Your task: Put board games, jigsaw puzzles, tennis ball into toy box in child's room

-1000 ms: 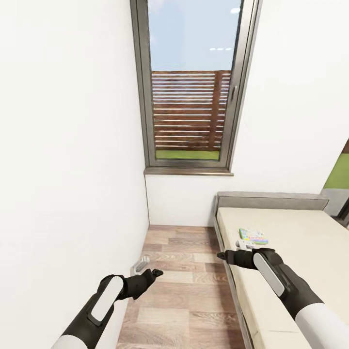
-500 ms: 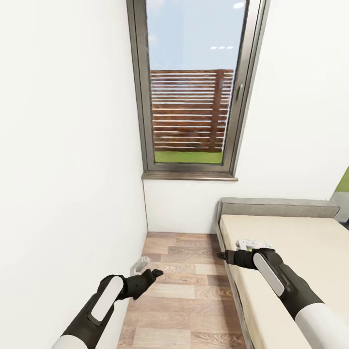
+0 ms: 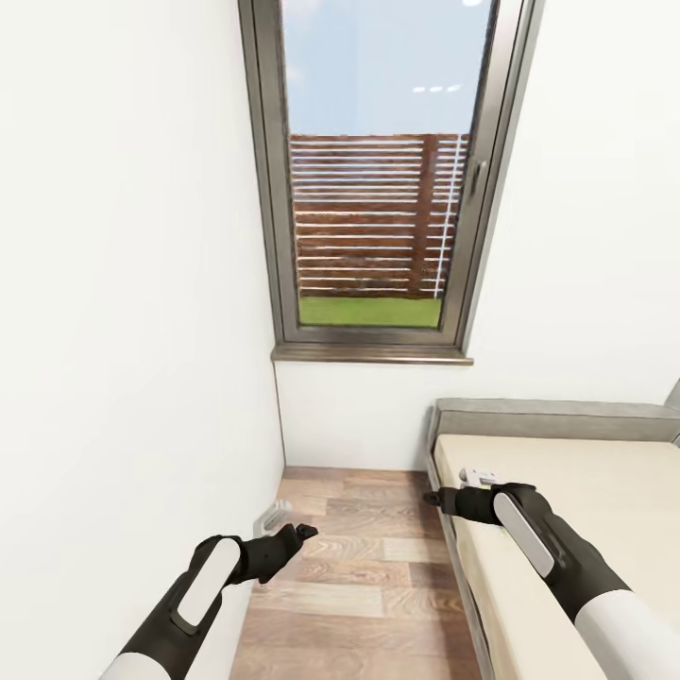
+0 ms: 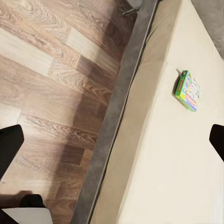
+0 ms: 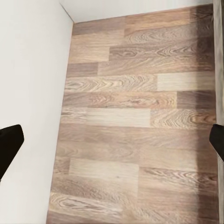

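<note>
- A small board game box [image 4: 187,90], green-edged with a multicolour printed face, lies flat on the beige sheet of the bed [image 4: 158,168], in the upper right of the left wrist view. It is well apart from both dark fingertips of the left hand, which show at the left and right edges of that view, the one at the right edge [image 4: 217,139] being the nearer.
- In the head view the pale piece right of centre, just behind the right hand, is part of that hand's wrist.
- The right hand [image 3: 434,497] hangs over the near edge of the bed, right of centre in the lower part of the head view. Its fingertips [image 5: 9,140] sit at opposite edges of the right wrist view, so the hand is spread apart and holds nothing.
- The left hand [image 3: 304,533] hangs over the wood-plank floor [image 3: 359,567] at the lower left of centre in the head view, well apart from the bed. Its fingers are likewise spread apart with nothing between them.
- The bed's dark grey frame [image 4: 116,116] runs diagonally through the left wrist view, between floor and sheet; its low headboard [image 3: 552,418] stands against the white wall.
- A tall dark-framed window [image 3: 378,179] fills the upper middle of the head view, with a slatted wooden fence [image 3: 373,217] and grass outside.
- The small pale piece by the left wall in the head view is part of the left wrist.
</note>
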